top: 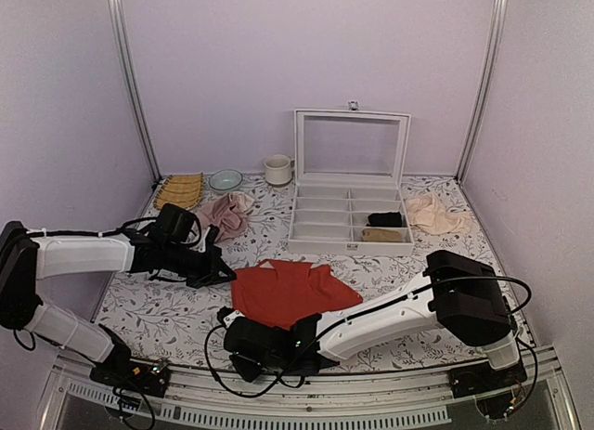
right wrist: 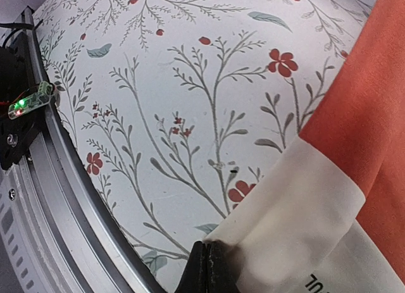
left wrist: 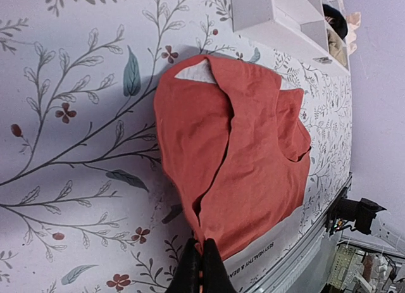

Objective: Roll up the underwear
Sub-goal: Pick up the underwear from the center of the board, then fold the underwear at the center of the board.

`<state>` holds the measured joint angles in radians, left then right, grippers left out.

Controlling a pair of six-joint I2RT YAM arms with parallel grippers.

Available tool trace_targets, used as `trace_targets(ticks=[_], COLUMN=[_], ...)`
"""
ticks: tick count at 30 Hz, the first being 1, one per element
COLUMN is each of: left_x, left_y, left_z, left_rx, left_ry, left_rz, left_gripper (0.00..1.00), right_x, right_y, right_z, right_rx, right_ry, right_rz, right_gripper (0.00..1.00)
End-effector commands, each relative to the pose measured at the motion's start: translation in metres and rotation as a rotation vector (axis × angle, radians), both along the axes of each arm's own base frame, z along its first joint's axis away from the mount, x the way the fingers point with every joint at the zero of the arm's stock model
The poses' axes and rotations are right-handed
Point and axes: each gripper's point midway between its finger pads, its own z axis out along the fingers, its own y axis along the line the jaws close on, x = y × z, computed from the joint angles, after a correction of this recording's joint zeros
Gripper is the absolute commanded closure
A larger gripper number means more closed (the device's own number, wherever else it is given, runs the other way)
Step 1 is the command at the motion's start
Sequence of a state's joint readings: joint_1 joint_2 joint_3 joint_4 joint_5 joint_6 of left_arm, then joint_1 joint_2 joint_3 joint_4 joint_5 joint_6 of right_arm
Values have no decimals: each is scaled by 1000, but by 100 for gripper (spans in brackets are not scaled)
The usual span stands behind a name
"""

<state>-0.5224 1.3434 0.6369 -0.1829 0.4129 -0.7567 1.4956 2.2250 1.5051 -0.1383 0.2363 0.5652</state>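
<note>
Left tool (left wrist: 201, 249): fingers together, pinching the left edge of the underwear (top: 288, 295); the red-orange fabric pulls to a point right at the tips. Right tool (right wrist: 209, 252): fingers together, clamped on the near-left corner of the cream waistband (right wrist: 310, 198), which bunches up at the tips. Black lettering is partly visible on the band.

Underwear lies mostly flat on the floral counter (top: 390, 272), near-centre, between the two arms and just near of the box. It is loosely folded, with one flap laid over the middle and the waistband along the near side. Left arm reaches in from the left. Right arm stretches from its base at near right across the near edge to the left.

White organizer box (top: 351, 249) sits far of the underwear with its lid standing open. A black roll (top: 385, 219) and a tan roll (top: 381, 234) sit in its right-hand compartments, the tan one nearer. Dusty-pink cloth (top: 225, 215) is bunched left of the box. Pale beige cloth (top: 434, 214) lies right of it. Along the far wall: mug (top: 277, 170), small bowl (top: 225, 179), yellow ribbed cloth (top: 179, 190) at far left.
</note>
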Motion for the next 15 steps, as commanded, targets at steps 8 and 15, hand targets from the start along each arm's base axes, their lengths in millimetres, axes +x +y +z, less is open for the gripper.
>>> trace_targets(ticks=[8, 15], left_x=[4, 5], left_y=[-43, -64], left_z=[7, 19], left_rx=[6, -7], left_ry=[-3, -13], left_rz=[-51, -82], left_gripper=[100, 100], right_x=[-2, -7], right_y=[-26, -42], right_z=[93, 133], right_rx=[230, 369], right_ry=[22, 18], right_rz=[-34, -4], right_gripper=[100, 100])
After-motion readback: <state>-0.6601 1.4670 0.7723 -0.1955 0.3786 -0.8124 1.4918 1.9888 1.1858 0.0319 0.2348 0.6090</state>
